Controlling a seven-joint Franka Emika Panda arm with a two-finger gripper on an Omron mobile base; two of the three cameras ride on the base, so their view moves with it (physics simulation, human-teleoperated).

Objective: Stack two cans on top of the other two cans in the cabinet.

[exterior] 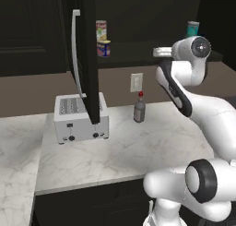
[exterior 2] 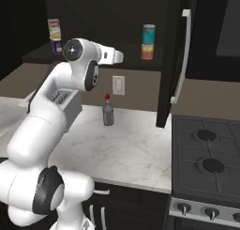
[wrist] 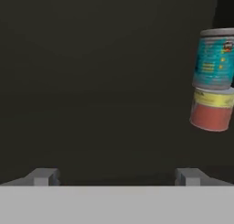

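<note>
Inside the dark wall cabinet [exterior 2: 93,18], the teal can [exterior 2: 149,34] stands upright on top of the red-orange can [exterior 2: 147,51] on the shelf, and toward the left end the red, white and yellow can [exterior 2: 54,29] stands on top of the blue can with a yellow top [exterior 2: 56,46]. The cabinet door [exterior 2: 176,55] hangs open at the right, its long silver handle [exterior 2: 182,55] facing the stove [exterior 2: 206,163]. On the marble tabletop [exterior 2: 126,149] a grey bottle with a red cap [exterior 2: 108,111] stands upright below the wall outlet [exterior 2: 117,85], well apart from the toaster [exterior 2: 65,107] partly hidden behind the white arm [exterior 2: 56,102].
</note>
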